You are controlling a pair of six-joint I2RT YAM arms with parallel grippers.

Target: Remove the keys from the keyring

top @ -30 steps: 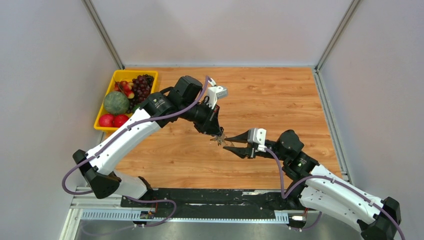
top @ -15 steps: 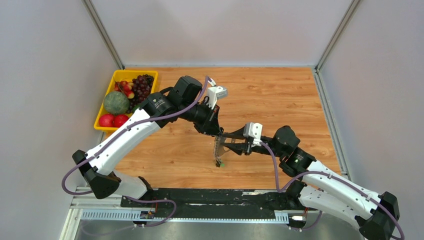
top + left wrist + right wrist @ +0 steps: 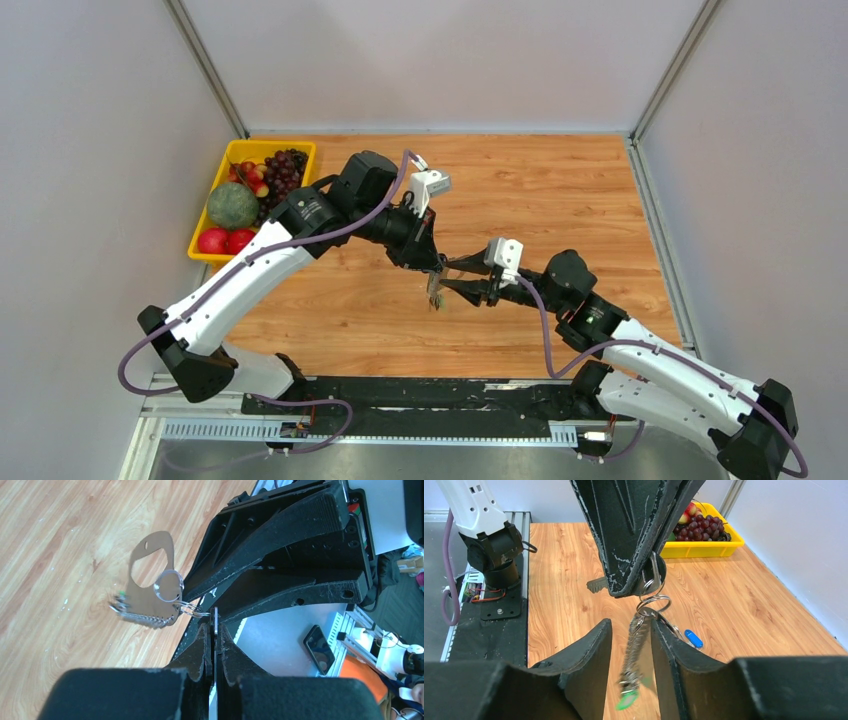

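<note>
Keyring (image 3: pixel 654 601): hanging in the air just below the left grip, clear of the desk (image 3: pixel 749 605).
Left fingers (image 3: pixel 624 555): clenched on a silver key (image 3: pixel 596 585) at the top of the bunch.
Keys (image 3: pixel 631 655): dangling in a row under the keyring, a green head lowest.
Right fingers (image 3: pixel 589 650): spread apart, one on either side of the dangling keys.
Blue key (image 3: pixel 694 639): lying on the desk.

keys (image 3: pixel 633 650) now dangling, right jaws closer
</note>
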